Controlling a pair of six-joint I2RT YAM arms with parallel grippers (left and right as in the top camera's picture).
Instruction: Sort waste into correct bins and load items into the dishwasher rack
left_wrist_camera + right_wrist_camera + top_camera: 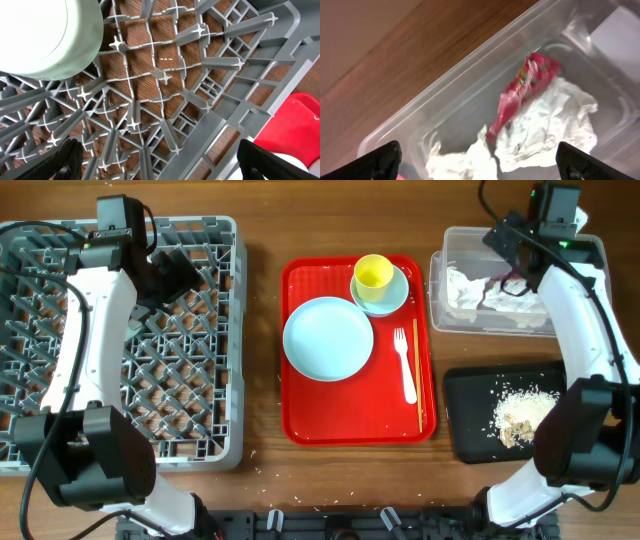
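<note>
The grey dishwasher rack (190,380) stands at the left. My left gripper (175,272) hangs open and empty over its far right part (160,160). The pale green bowl (45,35) sits in the rack just beyond the fingers; my arm hides it from overhead. My right gripper (505,250) is open over the clear tub (437,290). Between its fingers (480,160) a blurred red wrapper (525,85) is in the tub on crumpled white napkins (545,130). The light blue plate (328,338), yellow cup (373,272) on the small blue dish (392,302), white fork (404,365) and chopsticks (419,380) lie on the red tray.
The red tray (340,415) sits in the middle between the rack and the bins. The black tray (470,405) at the front right holds rice and crumbs (525,415). A few crumbs lie on the table near the front edge.
</note>
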